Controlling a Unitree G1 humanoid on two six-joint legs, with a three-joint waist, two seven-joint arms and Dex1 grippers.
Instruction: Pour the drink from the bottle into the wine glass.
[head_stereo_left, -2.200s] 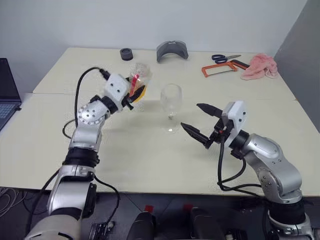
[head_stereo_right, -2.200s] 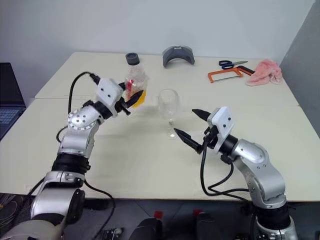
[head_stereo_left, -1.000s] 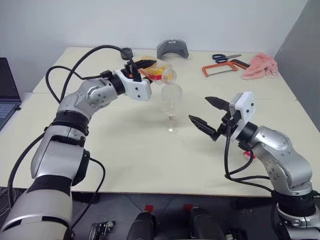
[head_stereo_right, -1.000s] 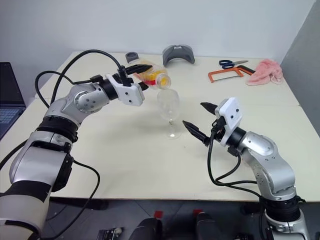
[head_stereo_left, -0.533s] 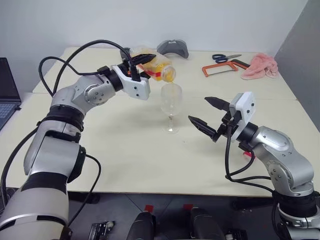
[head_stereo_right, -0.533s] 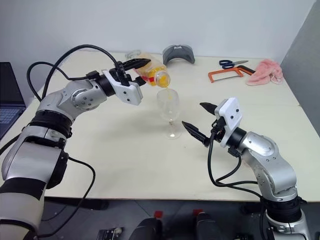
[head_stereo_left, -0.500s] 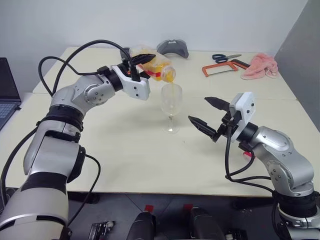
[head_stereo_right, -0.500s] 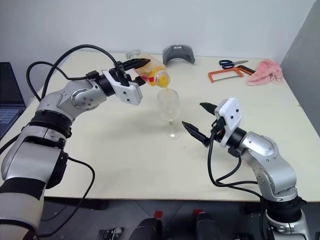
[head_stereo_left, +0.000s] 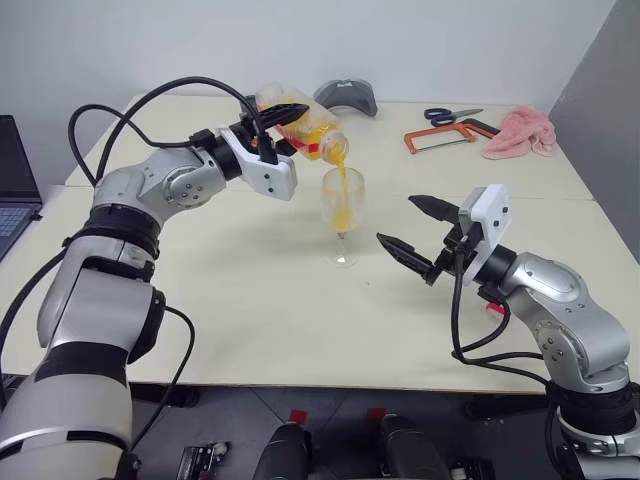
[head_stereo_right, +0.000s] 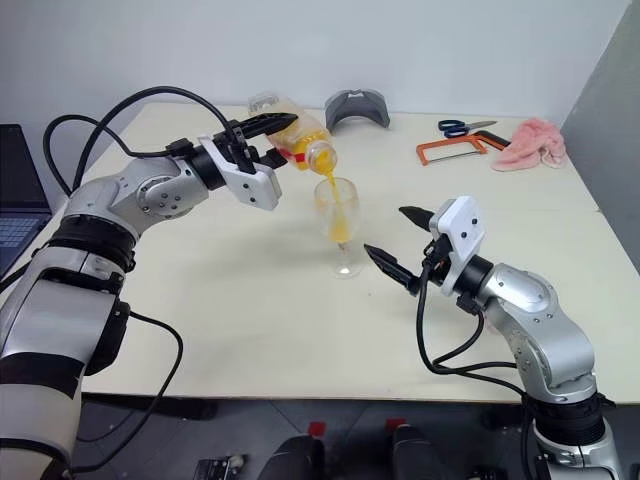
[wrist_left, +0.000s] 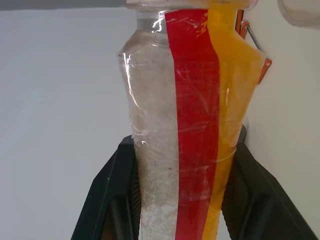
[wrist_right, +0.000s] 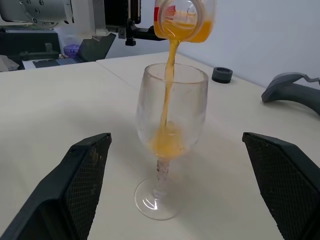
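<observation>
My left gripper (head_stereo_left: 290, 128) is shut on the clear bottle (head_stereo_left: 308, 126), which has a red stripe label. I hold it tilted, mouth down, just above the wine glass (head_stereo_left: 342, 205). The orange drink (wrist_right: 168, 95) runs in a thin stream from the bottle's mouth into the bowl, and a little pools at the bottom. In the left wrist view the black fingers (wrist_left: 107, 200) clamp the bottle (wrist_left: 185, 125) from both sides. The glass stands upright on the table (head_stereo_left: 250, 320). My right gripper (head_stereo_left: 396, 220) hovers open just right of the glass, which sits in the middle distance between its fingers (wrist_right: 85, 175).
At the table's back lie a grey curved part (head_stereo_left: 345, 97), blue scissors (head_stereo_left: 450, 116), an orange hacksaw (head_stereo_left: 440, 137) and a pink cloth (head_stereo_left: 520, 130). A small black cap (wrist_right: 222, 74) lies behind the glass. A laptop (head_stereo_left: 15, 180) stands at the far left.
The left gripper has rolled the bottle further mouth-down. The drink now streams steadily and orange liquid has gathered in the glass. The right arm has stayed still.
</observation>
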